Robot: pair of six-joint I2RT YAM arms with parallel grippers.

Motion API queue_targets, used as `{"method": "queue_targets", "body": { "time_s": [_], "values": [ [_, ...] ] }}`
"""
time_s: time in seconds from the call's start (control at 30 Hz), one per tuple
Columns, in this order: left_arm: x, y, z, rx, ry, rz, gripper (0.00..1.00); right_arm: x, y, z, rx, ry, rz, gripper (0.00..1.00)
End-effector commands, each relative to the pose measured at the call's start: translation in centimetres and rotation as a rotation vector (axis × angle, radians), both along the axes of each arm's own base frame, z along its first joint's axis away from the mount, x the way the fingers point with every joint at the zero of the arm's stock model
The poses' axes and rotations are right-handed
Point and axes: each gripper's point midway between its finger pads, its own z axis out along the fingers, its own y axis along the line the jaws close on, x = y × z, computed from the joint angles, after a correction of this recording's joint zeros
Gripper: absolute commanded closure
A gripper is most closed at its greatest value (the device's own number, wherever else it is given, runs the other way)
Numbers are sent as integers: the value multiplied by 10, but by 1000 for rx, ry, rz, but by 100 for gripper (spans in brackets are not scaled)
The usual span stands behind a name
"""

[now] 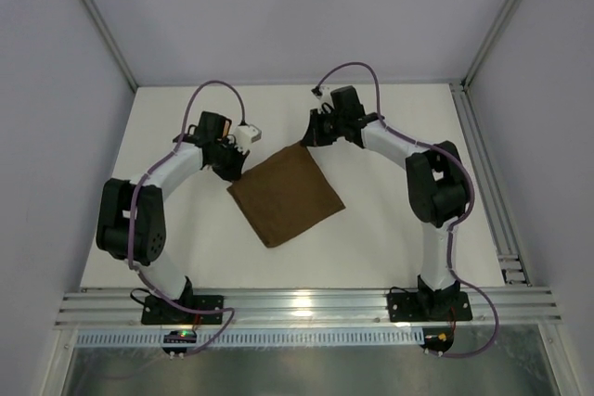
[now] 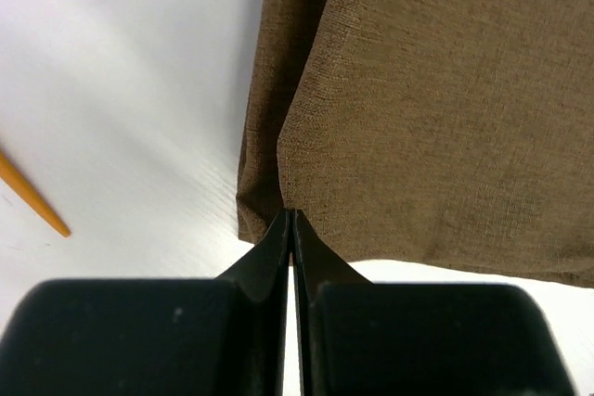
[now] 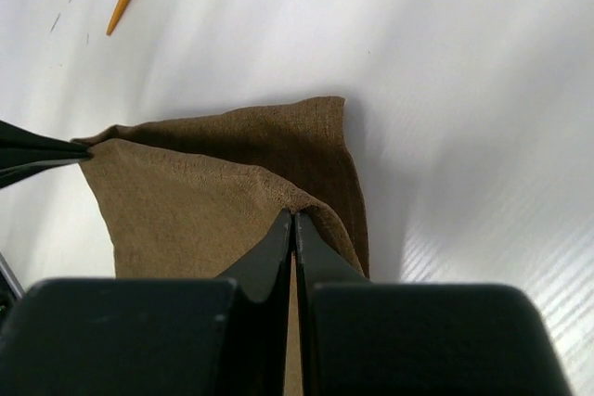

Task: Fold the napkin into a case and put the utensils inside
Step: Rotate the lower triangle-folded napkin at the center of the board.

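Over to the napkin (image 1: pixel 286 197), lying as a brown diamond in the middle of the white counter (image 1: pixel 399 136), already doubled by the look of the layers showing at its edge. Clamped tight on its left-hand corner with the left claw (image 2: pixel 292 218), tips pressed together on the upper layer only, with the lower layer left flat on the counter beneath. Same story at the far corner with the right claw (image 3: pixel 294 220): shut on a pinch of the top layer, drawn up into a small pucker at the tips. Held, then, along one edge only, the far-left one, running on a slant from the left claw up and across to the right claw, with the rest of the napkin stretching away towards the near right. Looks like a fold in hand, not yet carried over. Calls for both corners to travel together, square to that held edge, to land on the opposite side without a twist. Worth watching for the lower layer dragging along. Just one slim orange utensil (image 2: pixel 32 197) in sight, out on bare counter off to one side of the left claw, apart from the cloth and waiting its turn
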Motion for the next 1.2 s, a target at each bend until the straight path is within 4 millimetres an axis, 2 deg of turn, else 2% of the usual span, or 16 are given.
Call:
{"method": "queue_targets", "body": {
  "time_s": [0.0, 0.03, 0.07, 0.13, 0.17, 0.2, 0.27, 0.3, 0.47, 0.57, 0.67, 0.83, 0.9, 0.97, 1.0, 1.17],
  "values": [
    [-9, -4, -14, -65, 40, -2, 100, 15, 22, 3, 55, -4, 17, 97],
    [-11, -3, -17, -66, 44, 0, 100, 18, 30, 8, 67, -10, 28, 97],
    [-14, -1, -21, -69, 53, 4, 100, 18, 34, -7, 55, 23, 26, 97],
    [-18, 0, -21, -74, 59, 7, 100, 26, 39, -12, 40, 20, 2, 90],
    [-20, 3, -23, -78, 64, 15, 100, 27, 39, -18, 37, 43, -19, 68],
    [-21, 5, -19, -81, 53, 18, 100, 29, 39, -28, 26, 61, -33, 53],
    [-23, 8, -19, -88, 61, 28, 100, 34, 34, -28, -3, 64, -67, 38],
    [-23, 11, -18, -93, 64, 34, 100, 34, 32, -15, 0, 36, -74, 35],
    [-31, 14, -10, -133, 107, 43, 100, 21, 3, 13, -63, -104, -148, 30],
    [-45, 23, -21, -84, 157, 47, 100, 3, -9, 19, -79, -124, -149, 30],
    [-59, 33, -38, -33, 197, 55, 100, -12, -23, 13, -112, -106, -162, 30],
    [-74, 45, -48, 24, 213, 72, 99, -52, -41, -10, -136, 11, -199, 30],
    [-79, 51, -52, 57, 217, 75, 98, -65, -49, -10, -137, 36, -226, 30],
    [-89, 58, -59, 94, 235, 60, 97, -84, -63, -26, -175, 86, -270, 28],
    [-92, 59, -60, 105, 238, 53, 96, -89, -66, -21, -166, 76, -281, 27],
    [-112, 57, -62, 170, 247, -18, 93, -126, -60, -49, -182, 136, -252, 25]
  ]
}}
